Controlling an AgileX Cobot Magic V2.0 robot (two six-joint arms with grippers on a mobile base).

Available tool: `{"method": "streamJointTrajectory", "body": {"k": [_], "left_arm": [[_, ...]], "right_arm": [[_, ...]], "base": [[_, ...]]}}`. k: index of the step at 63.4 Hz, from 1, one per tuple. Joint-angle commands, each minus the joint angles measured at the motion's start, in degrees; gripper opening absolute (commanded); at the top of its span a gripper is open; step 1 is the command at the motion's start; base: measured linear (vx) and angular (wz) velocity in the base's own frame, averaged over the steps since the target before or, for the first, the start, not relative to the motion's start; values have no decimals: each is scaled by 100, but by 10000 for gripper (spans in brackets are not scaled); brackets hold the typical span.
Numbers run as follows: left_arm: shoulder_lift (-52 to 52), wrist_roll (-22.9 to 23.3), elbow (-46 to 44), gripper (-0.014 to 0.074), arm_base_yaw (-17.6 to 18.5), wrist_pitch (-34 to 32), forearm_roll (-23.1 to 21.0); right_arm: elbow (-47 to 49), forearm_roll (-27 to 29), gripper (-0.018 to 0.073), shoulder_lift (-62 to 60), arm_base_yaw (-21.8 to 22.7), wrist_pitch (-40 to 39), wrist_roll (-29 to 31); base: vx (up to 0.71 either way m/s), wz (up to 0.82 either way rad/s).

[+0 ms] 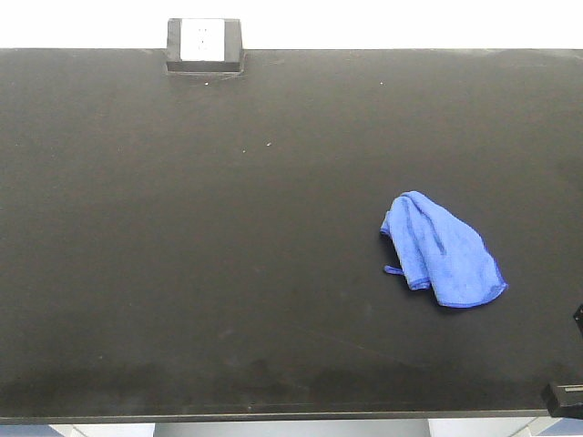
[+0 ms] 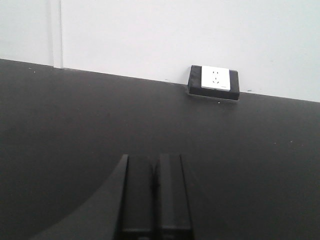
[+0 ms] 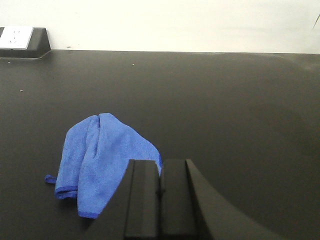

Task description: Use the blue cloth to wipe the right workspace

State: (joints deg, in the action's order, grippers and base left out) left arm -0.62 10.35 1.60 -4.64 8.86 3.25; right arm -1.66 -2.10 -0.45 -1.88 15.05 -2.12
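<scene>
The blue cloth [image 1: 442,248] lies crumpled on the right part of the black benchtop, the right workspace [image 1: 228,255], its small loop tag pointing left. From the right wrist the blue cloth [image 3: 100,160] shows just ahead and left of my right gripper [image 3: 160,165], whose two fingers are pressed together, shut on nothing. A sliver of the right arm [image 1: 565,398] sits at the front right corner. My left gripper [image 2: 154,160] hovers over bare benchtop, shut and holding nothing.
A small black box with a white socket face [image 1: 204,44] stands at the back edge, left of centre, and the socket box [image 2: 215,81] appears against the white wall. The benchtop's front edge [image 1: 273,417] runs along the bottom.
</scene>
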Motion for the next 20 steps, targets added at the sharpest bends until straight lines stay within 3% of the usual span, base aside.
{"method": "streamJointTrajectory", "body": {"k": [1, 20], "left_arm": [[-93, 49, 176, -6, 19, -477, -37], [-93, 49, 176, -6, 19, -477, -37]], "right_arm": [[-111, -6, -8, -48, 39, -504, 16], [-111, -6, -8, -48, 39, -504, 16]], "base": [[0, 0], [0, 0]]}}
